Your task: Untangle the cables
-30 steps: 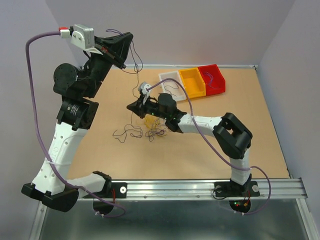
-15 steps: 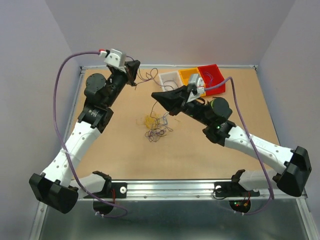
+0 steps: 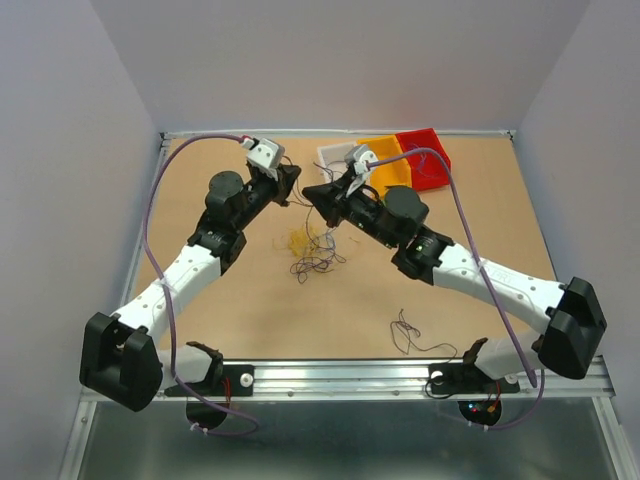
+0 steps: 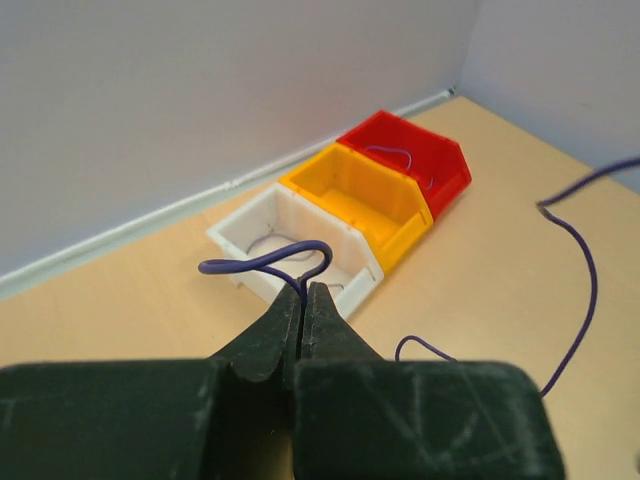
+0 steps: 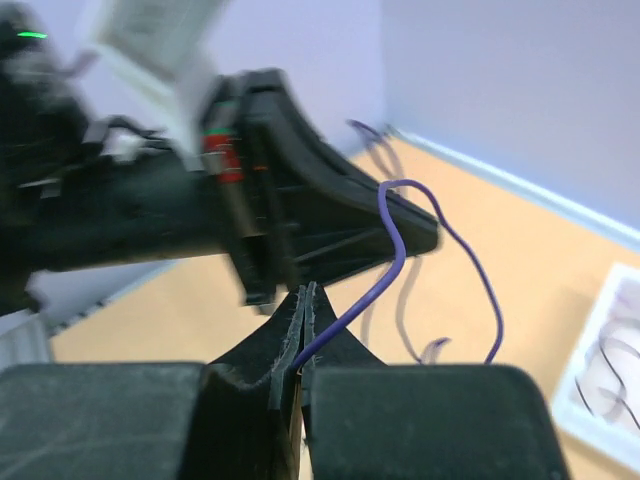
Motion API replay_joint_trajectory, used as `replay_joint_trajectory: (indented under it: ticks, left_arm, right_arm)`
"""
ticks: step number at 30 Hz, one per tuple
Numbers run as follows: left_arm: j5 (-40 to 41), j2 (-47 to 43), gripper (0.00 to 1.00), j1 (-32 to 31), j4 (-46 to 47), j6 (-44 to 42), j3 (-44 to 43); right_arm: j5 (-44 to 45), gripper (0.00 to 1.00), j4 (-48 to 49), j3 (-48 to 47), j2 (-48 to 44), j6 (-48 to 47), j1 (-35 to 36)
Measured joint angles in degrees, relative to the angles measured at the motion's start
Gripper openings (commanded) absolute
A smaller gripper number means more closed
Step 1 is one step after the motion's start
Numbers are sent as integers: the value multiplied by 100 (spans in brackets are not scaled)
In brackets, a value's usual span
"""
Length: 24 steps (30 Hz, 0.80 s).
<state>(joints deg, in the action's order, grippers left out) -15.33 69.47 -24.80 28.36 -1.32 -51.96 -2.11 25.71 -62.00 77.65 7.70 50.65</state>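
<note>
Tan counter (image 4: 480, 290): short of the white bin (image 4: 352, 250), left end effector (image 4: 303, 292) pinches a purple cable (image 4: 262, 263) looping sideways; right end effector (image 5: 305, 292) clamps a purple strand (image 5: 395, 250) arcing upward.

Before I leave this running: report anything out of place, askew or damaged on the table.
One thing stands out: a thin, dark, curly wire lies alone near the front edge of the tan table, beside the metal rail, well apart from the tangled clump of thin wires at mid-table. It looks strayed or dropped. Nothing appears damaged.
</note>
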Motion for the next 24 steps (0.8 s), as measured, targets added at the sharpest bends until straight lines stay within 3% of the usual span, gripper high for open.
replay_joint_trajectory:
  ticks: [7, 15, 22, 24]
  left_arm:
    - [-81, 0, 0, -103, 273, -44, 483]
    - [-227, -155, 0, -251, 433, -125, 560]
    - [-376, -116, 0, -262, 385, -122, 555]
    - [-431, -57, 0, -275, 319, -122, 544]
  right_arm:
    - [796, 1, -815, -317, 815, -79, -13]
    - [-461, 7, -302, 146, 894, -15, -780]
    - [-1093, 26, 59, 389, 872, -114, -863]
    - [-1220, 27, 190, 448, 861, -164, -863]
